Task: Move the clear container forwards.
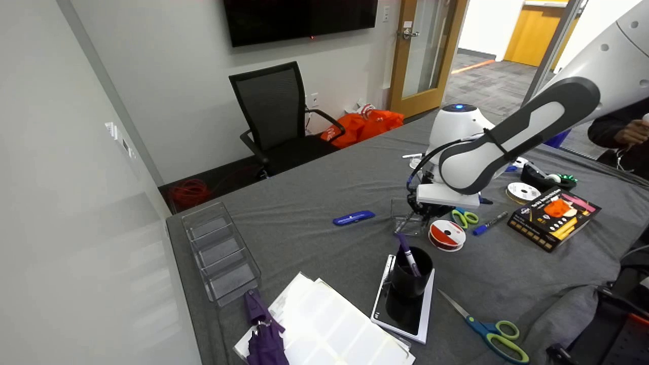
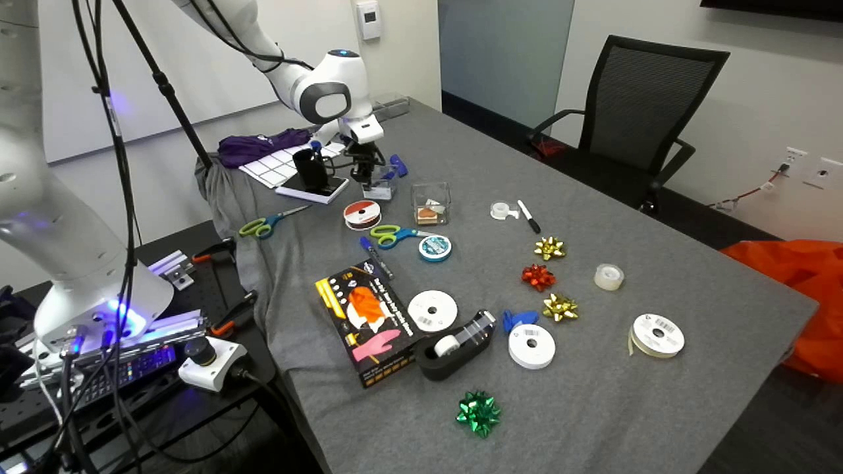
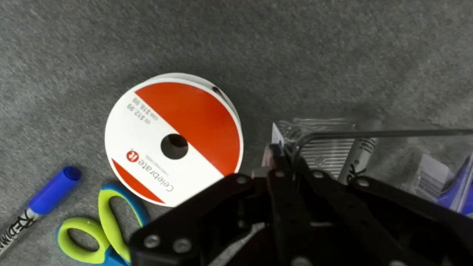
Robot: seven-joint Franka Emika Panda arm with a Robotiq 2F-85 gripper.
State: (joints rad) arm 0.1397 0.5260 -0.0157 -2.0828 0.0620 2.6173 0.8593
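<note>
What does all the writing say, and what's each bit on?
"Celebrate it": round red-and-white ribbon spool.
"US $12.99": same spool.
"CAN $16.99": same spool.
"REDIM", cut off: blue-capped silver marker.
Possibly "RK": second silver marker.
Other print, like on the black cardboard box, is too small or blurred.

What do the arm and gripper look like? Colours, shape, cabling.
The arm is white and rounded, with dark grey bands and a blue light at its wrist; a black cable is strapped along it. The gripper is black, with angular linkages and metal screw heads.
</note>
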